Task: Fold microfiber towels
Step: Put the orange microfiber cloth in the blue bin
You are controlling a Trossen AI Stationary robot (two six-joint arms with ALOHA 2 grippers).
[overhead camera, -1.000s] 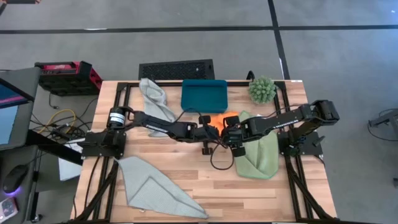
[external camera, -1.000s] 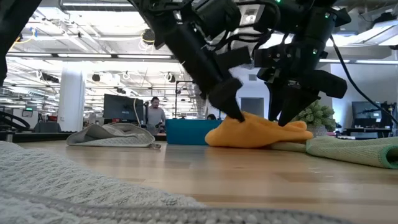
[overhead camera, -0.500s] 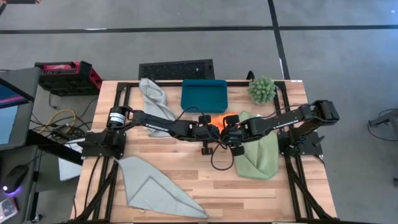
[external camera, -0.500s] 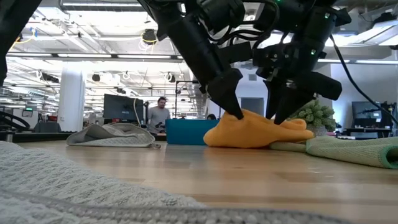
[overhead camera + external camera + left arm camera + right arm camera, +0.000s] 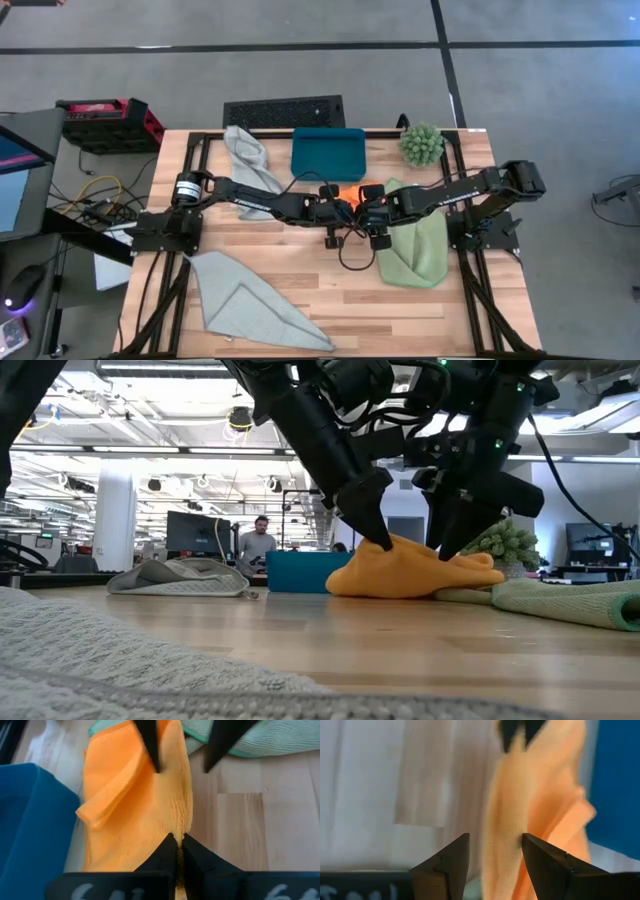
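Note:
The orange towel lies bunched at the table's middle, just in front of the teal tray, and rests on the wood. My left gripper reaches in from the left and is shut on the towel's edge. My right gripper stands open over the towel's other end, one finger above the orange cloth, the other above the wood beside the light green towel. Two pale grey-blue towels lie at the far left and the near left. My left gripper pinches the orange towel's edge, on the side next to the bare wood, between its two shut fingers. It comes slanting down from the table's left. The cloth rises to a small peak at the fingers; the rest lies on the table. My right gripper points down with the towel's edge between its spread fingers; whether a fingertip touches the cloth I cannot tell.
A spiky green plant stands at the far right corner. The teal tray's wall is close beside the orange towel. Bare wood lies in front of the grippers. A person sits far off in the room.

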